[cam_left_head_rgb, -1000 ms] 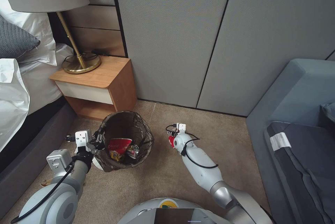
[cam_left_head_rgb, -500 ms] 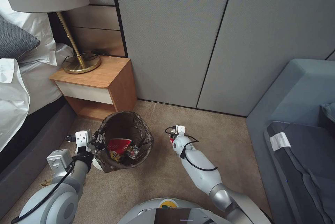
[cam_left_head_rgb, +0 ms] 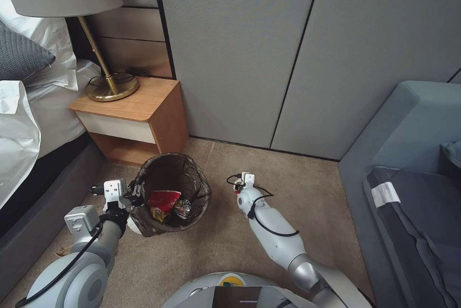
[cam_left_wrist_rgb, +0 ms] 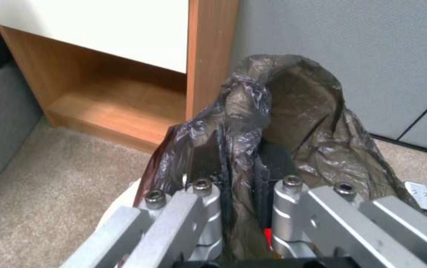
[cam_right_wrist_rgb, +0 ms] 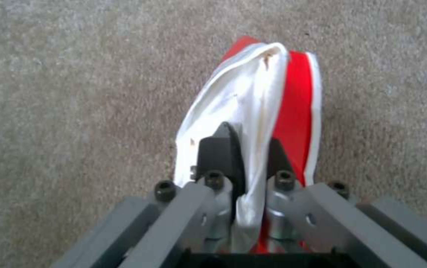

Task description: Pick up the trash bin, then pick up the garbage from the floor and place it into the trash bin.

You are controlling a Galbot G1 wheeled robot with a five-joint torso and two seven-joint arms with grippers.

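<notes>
Tan carpet [cam_right_wrist_rgb: 74,93] below; right gripper [cam_right_wrist_rgb: 245,149] pinching crumpled red-and-white cup [cam_right_wrist_rgb: 273,100]; left gripper [cam_left_wrist_rgb: 243,178] clamping bin's crinkly bag rim [cam_left_wrist_rgb: 273,96].

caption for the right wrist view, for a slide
Right gripper pinches a crushed red-and-white paper cup above the tan carpet.

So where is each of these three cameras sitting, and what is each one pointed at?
Head view: from the robot's head, looking forward and down at the floor, the nightstand, both arms and the robot's own torso.
Left wrist view: on the left arm, looking along the left pincer, shut on the trash bin rim.
Right wrist view: on the right arm, looking down over the right pincer, shut on a crushed red-and-white cup.
Shared: the head and left wrist views both show the bin and nightstand.
</notes>
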